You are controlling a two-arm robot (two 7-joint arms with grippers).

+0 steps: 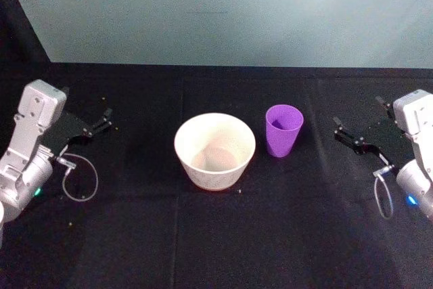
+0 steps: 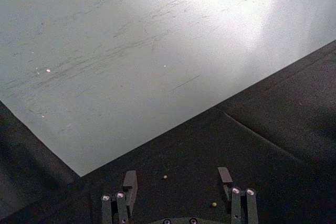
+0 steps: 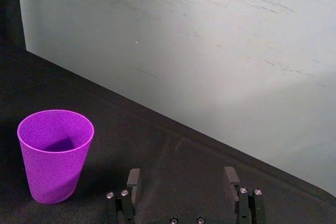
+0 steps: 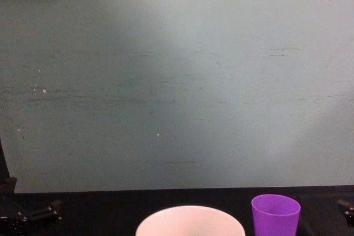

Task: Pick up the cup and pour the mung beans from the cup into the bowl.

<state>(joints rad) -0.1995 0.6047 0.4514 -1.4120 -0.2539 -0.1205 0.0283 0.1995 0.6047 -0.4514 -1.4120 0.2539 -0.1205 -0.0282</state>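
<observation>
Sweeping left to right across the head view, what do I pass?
left gripper, open → bowl → cup → right gripper, open

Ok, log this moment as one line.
cup upright, right of bowl, ungrasped | left gripper open, parked left | right gripper open, parked right
</observation>
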